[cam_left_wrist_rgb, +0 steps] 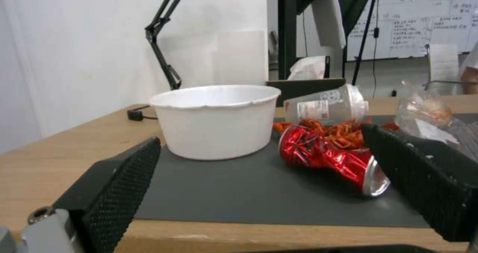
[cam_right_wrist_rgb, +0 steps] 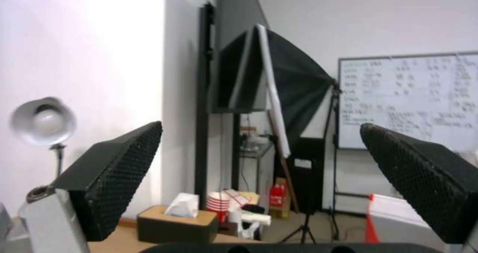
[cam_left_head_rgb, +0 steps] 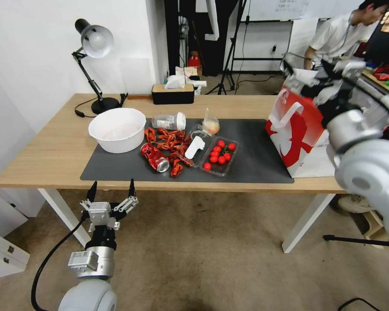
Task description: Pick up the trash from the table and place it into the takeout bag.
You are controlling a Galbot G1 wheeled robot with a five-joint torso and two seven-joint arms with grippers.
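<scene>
**Trash still on the worktop**

The light-wood worktop (cam_left_head_rgb: 52, 151) holds everything. Left claw (cam_left_head_rgb: 111, 191) hangs spread off its near edge at seven o'clock. Crushed red can (cam_left_head_rgb: 154, 157) and clear cup (cam_left_head_rgb: 169, 122) await mid-mat. Right claw (cam_right_wrist_rgb: 259, 186), spread, hovers above the takeout bag (cam_left_head_rgb: 296, 134) at three o'clock.

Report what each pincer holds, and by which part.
Nothing is held. The left pincer is open and empty before the table; the right pincer is open and empty, raised over the bag.
</scene>
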